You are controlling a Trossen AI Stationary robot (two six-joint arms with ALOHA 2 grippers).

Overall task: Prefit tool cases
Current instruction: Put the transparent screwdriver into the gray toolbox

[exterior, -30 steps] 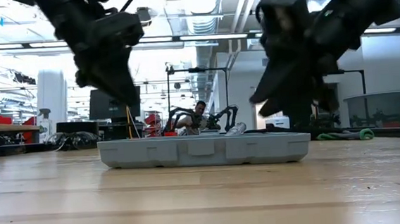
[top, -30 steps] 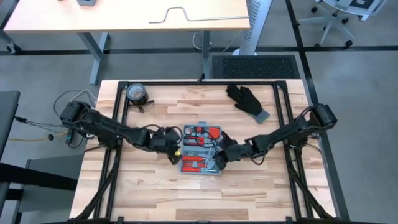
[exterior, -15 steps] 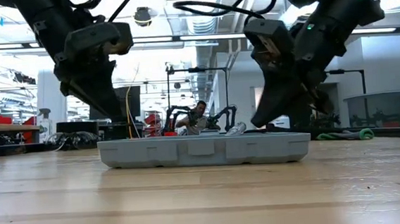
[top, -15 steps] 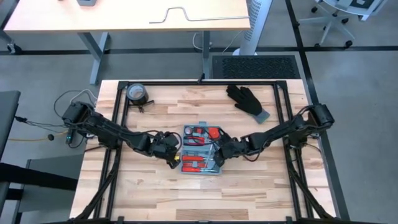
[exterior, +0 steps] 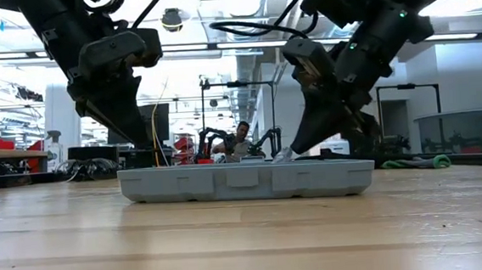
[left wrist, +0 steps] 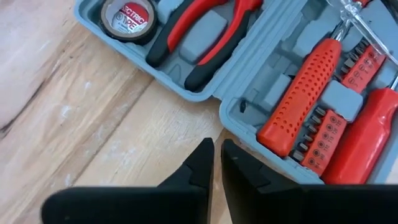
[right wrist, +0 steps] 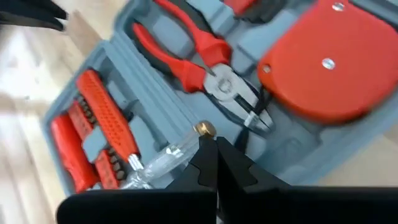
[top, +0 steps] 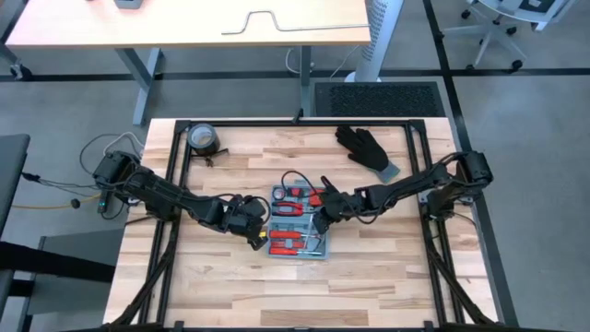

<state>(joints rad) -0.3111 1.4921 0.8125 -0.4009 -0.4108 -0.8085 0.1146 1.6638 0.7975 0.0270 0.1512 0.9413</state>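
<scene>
Since a second ago the right gripper (top: 320,219) has slid from the case's right edge in over its open halves, while the left gripper (top: 262,230) has backed slightly off the case's left edge. Lying open and flat at the middle of the table (top: 387,277), the case (top: 298,222) is light grey-blue with moulded slots holding red-handled pliers (right wrist: 199,53), a red tape measure (right wrist: 333,59), red screwdrivers (left wrist: 298,102) and a tape roll (left wrist: 126,17). Right fingers are pressed together, holding nothing, their tips just above a clear-handled tool (right wrist: 165,158). Left fingers (left wrist: 202,165) are nearly closed, empty, over bare wood beside the case.
</scene>
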